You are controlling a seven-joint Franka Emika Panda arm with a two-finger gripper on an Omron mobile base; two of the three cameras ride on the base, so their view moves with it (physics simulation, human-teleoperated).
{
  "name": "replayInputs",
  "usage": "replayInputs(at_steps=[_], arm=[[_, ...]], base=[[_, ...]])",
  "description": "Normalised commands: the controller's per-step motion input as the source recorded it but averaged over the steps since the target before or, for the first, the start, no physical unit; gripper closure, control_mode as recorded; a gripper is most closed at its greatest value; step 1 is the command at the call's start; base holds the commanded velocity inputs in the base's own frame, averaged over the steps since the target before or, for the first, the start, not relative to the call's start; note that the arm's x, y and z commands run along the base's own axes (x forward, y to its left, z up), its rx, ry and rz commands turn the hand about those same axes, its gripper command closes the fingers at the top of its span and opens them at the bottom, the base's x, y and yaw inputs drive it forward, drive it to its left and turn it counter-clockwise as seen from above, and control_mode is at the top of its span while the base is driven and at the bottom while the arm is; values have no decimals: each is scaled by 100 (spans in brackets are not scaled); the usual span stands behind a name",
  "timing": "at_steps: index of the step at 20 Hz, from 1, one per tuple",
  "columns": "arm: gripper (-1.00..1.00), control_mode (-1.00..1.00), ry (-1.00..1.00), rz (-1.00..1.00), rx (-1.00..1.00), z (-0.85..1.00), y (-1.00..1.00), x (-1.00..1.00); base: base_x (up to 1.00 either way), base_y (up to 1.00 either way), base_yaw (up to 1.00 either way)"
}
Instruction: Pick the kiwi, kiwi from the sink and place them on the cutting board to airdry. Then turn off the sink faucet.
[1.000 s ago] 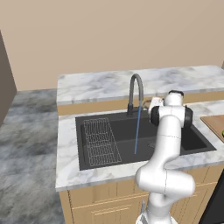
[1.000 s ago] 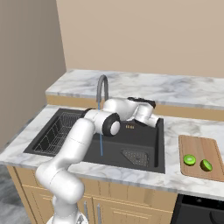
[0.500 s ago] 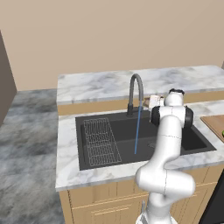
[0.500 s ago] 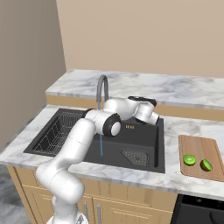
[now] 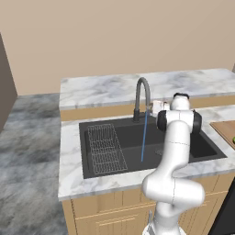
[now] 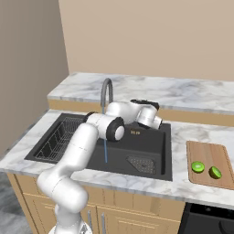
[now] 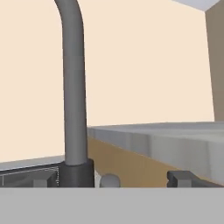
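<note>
Open gripper at the faucet base, both kiwis already on the board, water running.

Your gripper stands wide open and holds nothing; in the hand view one dark fingertip rises at lower right and the other at lower left, with the faucet stem upright between them, near the left one. A small rounded grey knob, probably the lever, sits just beside the stem's base. Expect the faucet to be rigid, smooth metal: the stem will not give, so push or pinch the small lever rather than the neck, and expect the fingertips to slip on it. A thin blue stream falls from the spout into the dark sink. Both kiwis lie side by side, slightly apart, on the board, on the table right of the sink.
</note>
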Motion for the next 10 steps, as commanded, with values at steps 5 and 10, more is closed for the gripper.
replayInputs(at_steps=[5,10], arm=[[-100,-100,0,5,0,0,100,0],[-100,-100,1,5,-3,0,100,1]], base=[[0,0,0],[0,0,0]])
